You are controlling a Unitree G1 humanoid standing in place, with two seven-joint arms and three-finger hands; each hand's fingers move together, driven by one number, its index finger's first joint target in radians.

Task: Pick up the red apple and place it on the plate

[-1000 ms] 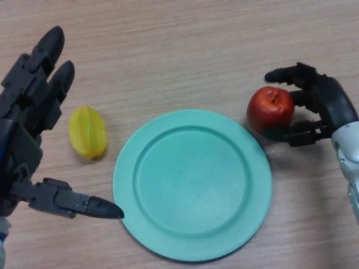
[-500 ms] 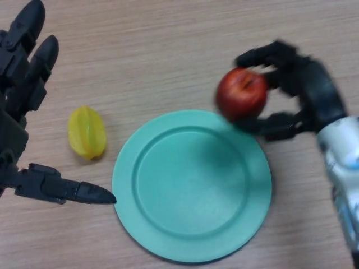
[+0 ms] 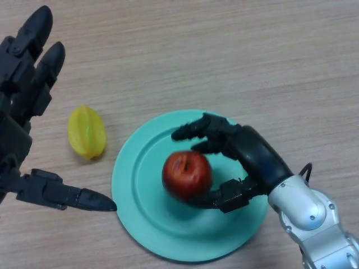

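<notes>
The red apple (image 3: 187, 174) is over the middle of the teal plate (image 3: 140, 190), whether resting on it or just above I cannot tell. My right hand (image 3: 247, 162) is curled round the apple from the right, fingers above it and thumb below it. My left hand (image 3: 22, 117) is open at the left edge of the view, fingers straight and thumb pointing toward the plate's left rim, holding nothing.
A yellow star fruit (image 3: 87, 132) lies on the wooden table (image 3: 224, 50) between my left hand and the plate.
My right hand has carried the apple from the table at the plate's right, up and left, then down over the plate's middle. The left hand has shifted slightly.
</notes>
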